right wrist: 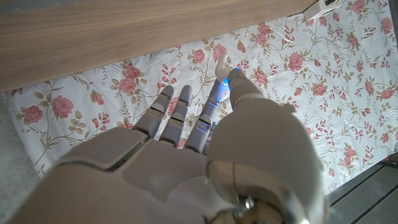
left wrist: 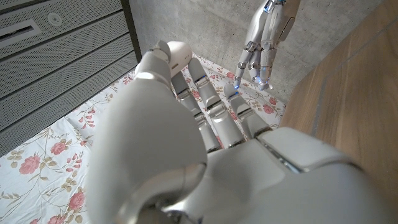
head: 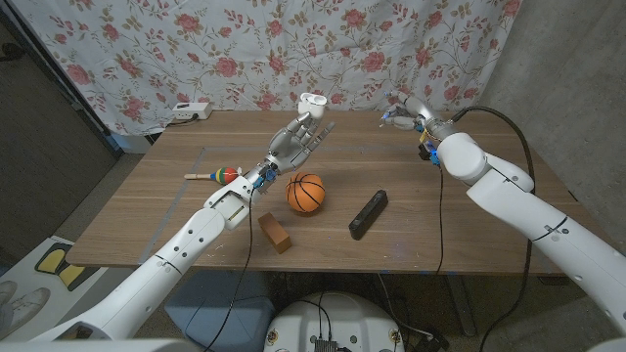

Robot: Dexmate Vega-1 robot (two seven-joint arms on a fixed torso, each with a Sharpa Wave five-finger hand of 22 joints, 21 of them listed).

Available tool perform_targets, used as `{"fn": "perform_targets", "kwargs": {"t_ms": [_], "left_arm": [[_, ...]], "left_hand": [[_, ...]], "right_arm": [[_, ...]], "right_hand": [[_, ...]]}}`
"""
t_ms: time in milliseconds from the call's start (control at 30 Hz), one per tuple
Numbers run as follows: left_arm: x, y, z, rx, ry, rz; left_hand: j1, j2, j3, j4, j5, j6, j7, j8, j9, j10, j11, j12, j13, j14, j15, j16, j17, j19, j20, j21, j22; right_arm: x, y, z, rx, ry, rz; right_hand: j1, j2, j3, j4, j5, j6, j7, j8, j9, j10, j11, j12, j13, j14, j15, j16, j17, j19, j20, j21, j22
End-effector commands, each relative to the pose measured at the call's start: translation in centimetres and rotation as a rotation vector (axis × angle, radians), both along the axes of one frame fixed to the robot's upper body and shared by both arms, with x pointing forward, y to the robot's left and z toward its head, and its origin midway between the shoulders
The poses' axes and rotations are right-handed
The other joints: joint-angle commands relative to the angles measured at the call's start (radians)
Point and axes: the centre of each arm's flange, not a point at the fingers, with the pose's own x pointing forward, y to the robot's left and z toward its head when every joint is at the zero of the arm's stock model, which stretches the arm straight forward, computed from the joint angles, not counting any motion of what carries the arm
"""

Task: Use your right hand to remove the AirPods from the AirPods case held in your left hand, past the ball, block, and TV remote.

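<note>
My left hand (head: 296, 140) is raised over the table's middle and holds the white AirPods case (head: 311, 101) at its fingertips; the case (left wrist: 177, 55) sits above the left hand (left wrist: 186, 143). My right hand (head: 402, 113) hovers at the back right, well apart from the case. Its thumb and a finger pinch together, and a small white piece that looks like an AirPod (right wrist: 220, 55) sits at the tips of the right hand (right wrist: 205, 155). In the left wrist view the right hand (left wrist: 264, 37) has its fingers held close together.
An orange ball (head: 305, 193), a brown block (head: 275, 233) and a black TV remote (head: 369, 213) lie on the wooden table (head: 469, 230) near its front. A colourful wooden toy (head: 219, 176) lies left of the left arm. A power strip (head: 189, 110) sits back left, before a floral cloth.
</note>
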Motion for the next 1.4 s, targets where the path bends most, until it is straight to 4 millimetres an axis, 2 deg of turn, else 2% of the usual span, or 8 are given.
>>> {"fn": "perform_targets", "kwargs": {"t_ms": [33,467,1400], "left_arm": [[0.1,-0.4,0.1,-0.002,-0.032,-0.02],[0.1,-0.6,0.0,-0.004,-0.027,-0.01],[0.9,-0.1,-0.1,-0.023,-0.006,-0.001]], "left_hand": [[0.019,0.029,-0.003,0.005,0.005,0.009,0.0,0.004,0.004,0.008,-0.001,0.007,0.288,0.059,-0.051,0.008,0.002,-0.004,-0.002,0.005,0.005],[0.02,0.032,-0.003,0.005,0.003,0.005,0.003,0.003,0.004,0.005,-0.003,0.004,0.288,0.057,-0.051,0.007,0.003,-0.007,0.0,0.006,0.005],[0.021,0.036,-0.004,0.007,-0.003,-0.013,-0.007,0.002,0.011,0.001,-0.004,0.0,0.292,0.051,-0.051,0.005,0.005,-0.013,0.0,0.008,0.005]], "right_arm": [[1.5,-1.1,-0.9,0.033,0.031,-0.037],[3.4,-2.0,-2.3,0.028,0.052,-0.086],[7.3,-1.6,-5.9,-0.041,0.181,-0.157]], "right_hand": [[0.011,0.005,-0.002,0.0,0.0,0.012,-0.005,0.0,0.003,0.027,-0.018,0.006,0.003,0.002,-0.187,-0.001,0.005,0.009,0.0,0.001,0.002],[0.016,0.006,-0.002,0.0,0.0,0.013,-0.005,-0.003,0.003,0.029,-0.018,0.01,0.002,0.003,-0.188,-0.002,0.008,0.009,-0.002,0.001,0.002],[0.021,0.003,-0.01,0.002,-0.001,0.013,-0.004,-0.009,0.004,0.026,-0.018,0.014,-0.006,0.001,-0.186,-0.006,0.013,0.007,0.0,-0.001,0.002]]}}
